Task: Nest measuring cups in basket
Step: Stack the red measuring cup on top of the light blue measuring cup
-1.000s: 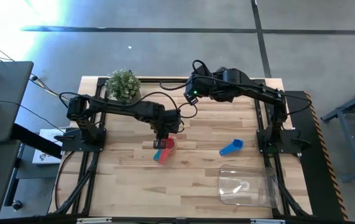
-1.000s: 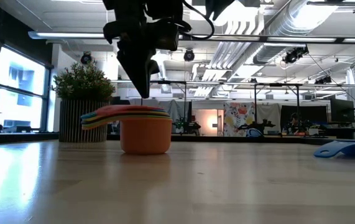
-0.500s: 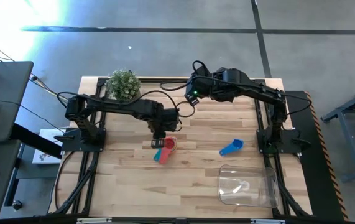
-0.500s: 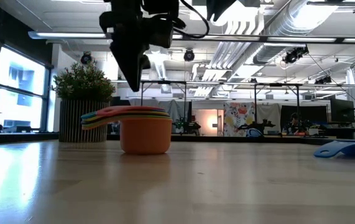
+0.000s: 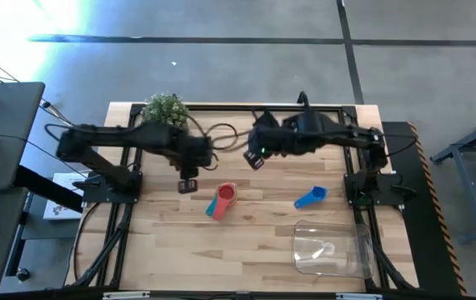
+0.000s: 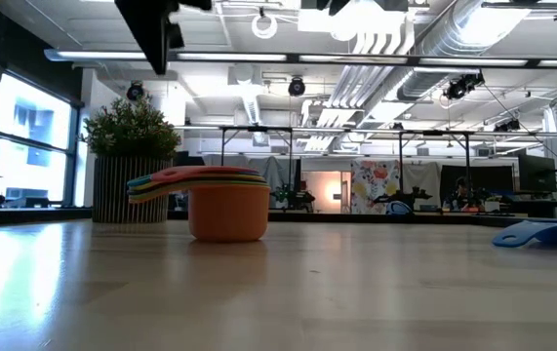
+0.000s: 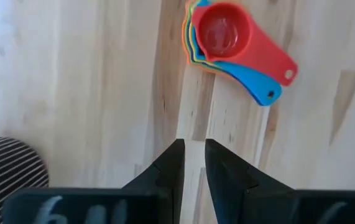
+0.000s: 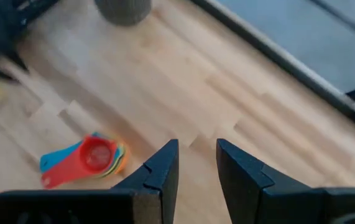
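A nested stack of measuring cups rests on the table by the orange bottom cup; a red cup lies on top, with a blue handle sticking out under it. A lone blue cup lies to its right. The clear basket stands near the front right. My left gripper hovers left of the stack, narrowly open and empty. My right gripper hangs above the table beyond the stack, open and empty.
A potted green plant stands at the far left of the table, behind the stack in the low view. Nothing lies inside the basket. Bare wood lies between the stack and the basket.
My left gripper has risen from just above the stack's handles and gone toward the table's left edge, leaving the stack where it was. My right gripper has come toward the near edge, closer to the stack.
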{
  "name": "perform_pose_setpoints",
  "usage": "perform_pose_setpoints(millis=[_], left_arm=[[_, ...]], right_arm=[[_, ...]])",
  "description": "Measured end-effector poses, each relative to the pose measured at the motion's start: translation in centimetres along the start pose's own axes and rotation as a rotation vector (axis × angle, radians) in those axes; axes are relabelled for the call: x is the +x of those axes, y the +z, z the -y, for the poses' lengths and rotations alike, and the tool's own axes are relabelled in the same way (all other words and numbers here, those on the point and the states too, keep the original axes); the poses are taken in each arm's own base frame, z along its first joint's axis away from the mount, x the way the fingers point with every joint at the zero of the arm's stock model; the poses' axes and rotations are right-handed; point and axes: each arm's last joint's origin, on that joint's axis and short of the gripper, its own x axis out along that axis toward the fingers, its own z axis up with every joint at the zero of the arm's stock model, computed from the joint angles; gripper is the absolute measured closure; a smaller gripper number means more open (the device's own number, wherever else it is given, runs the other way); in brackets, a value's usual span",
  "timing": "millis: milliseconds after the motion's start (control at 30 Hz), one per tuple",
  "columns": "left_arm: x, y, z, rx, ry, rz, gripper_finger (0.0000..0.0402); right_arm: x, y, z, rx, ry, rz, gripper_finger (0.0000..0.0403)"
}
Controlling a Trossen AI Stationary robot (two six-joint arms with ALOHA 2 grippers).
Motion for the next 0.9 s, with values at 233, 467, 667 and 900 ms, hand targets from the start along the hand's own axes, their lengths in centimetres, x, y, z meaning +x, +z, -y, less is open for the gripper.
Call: perform_pose_setpoints(millis=[233, 467, 667, 900], left_arm=[[-4.8, -3.1, 0.9, -0.039, -0.015, 0.173, 0.0349], [-8.1, -6.4, 2.4, 0.004, -0.089, 0.293, 0.0349], [-9.7, -8.5, 3.4, 0.066, -0.129, 0.354, 0.0349], [-10.9, -10.5, 4.0, 0.146, -0.168, 0.378, 0.0349]], right_arm=[[1.3, -3.8, -3.2, 0.135, 0.021, -0.104, 0.0304], [3.3, -6.6, -6.9, 0.325, 0.151, -0.125, 0.0304], [6.0, -9.1, -9.8, 0.483, 0.283, -0.102, 0.0304], [9.7, -12.3, -11.5, 0.631, 0.383, -0.105, 0.0304]])
